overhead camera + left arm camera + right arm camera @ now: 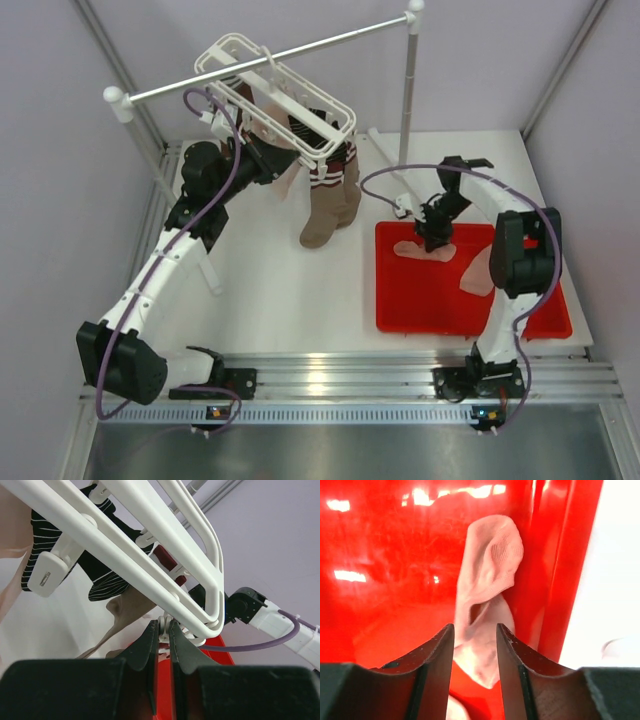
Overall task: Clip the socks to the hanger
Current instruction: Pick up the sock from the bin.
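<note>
The white lattice hanger [283, 92] hangs from a rail. Taupe-brown socks [331, 208] with dark striped cuffs [106, 581] dangle from it, and a pale pink sock [287, 183] hangs beside them. My left gripper [164, 627] reaches up under the hanger frame [150, 550] and is shut on a small white clip [168, 618]. My right gripper [475, 630] is down in the red tray [440, 305], open, with its jaws on either side of a pale pink sock [490, 575] lying against the tray wall. A second pink sock [480, 272] lies further right in the tray.
A long white rail [270, 60] on poles crosses the back, with one pole [408, 90] standing just behind the tray. Purple cables [400, 175] loop off both arms. White walls close in the table on both sides.
</note>
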`<control>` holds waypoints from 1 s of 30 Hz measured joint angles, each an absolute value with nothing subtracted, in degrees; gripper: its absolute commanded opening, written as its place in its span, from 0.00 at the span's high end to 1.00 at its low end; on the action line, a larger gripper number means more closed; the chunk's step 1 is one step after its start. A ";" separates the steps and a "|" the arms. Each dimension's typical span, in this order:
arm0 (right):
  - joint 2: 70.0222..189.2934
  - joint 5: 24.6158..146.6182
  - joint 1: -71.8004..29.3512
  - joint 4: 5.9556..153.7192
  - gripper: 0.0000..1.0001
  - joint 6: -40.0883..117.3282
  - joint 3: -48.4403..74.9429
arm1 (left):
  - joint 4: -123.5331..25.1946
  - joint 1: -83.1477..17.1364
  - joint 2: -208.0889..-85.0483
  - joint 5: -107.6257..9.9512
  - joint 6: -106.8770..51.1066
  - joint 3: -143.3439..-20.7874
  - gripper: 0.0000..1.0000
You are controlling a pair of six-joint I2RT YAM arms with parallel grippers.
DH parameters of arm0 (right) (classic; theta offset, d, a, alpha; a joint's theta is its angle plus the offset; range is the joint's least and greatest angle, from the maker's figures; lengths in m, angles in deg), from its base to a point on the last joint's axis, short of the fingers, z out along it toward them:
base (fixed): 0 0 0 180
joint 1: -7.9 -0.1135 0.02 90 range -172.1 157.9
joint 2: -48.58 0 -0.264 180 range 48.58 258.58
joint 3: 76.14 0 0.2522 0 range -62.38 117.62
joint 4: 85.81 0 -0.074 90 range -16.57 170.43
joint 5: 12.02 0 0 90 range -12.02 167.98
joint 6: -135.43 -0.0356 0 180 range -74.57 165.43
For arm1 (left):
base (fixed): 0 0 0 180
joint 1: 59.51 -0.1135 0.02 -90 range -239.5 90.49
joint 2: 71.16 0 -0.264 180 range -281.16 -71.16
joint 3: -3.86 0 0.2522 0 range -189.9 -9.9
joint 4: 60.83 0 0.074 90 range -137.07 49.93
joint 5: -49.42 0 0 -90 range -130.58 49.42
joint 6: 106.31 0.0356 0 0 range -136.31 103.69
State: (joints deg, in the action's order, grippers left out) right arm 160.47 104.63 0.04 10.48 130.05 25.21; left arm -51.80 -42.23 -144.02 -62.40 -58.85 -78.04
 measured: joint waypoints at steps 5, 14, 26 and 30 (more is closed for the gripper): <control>152.47 106.79 1.07 16.99 0.61 121.22 17.91 | -51.80 -42.29 -144.02 -62.42 -59.27 -78.04 1.00; 132.28 102.69 2.73 35.64 0.65 80.81 -0.52 | -52.19 -42.51 -144.02 -62.40 -59.77 -77.51 1.00; 124.76 76.46 -12.37 56.31 0.62 34.93 -10.70 | -53.13 -42.66 -144.00 -62.20 -60.27 -76.77 1.00; 128.48 70.42 -12.98 58.72 0.60 28.16 -10.72 | -53.11 -42.66 -144.00 -62.14 -60.23 -76.77 1.00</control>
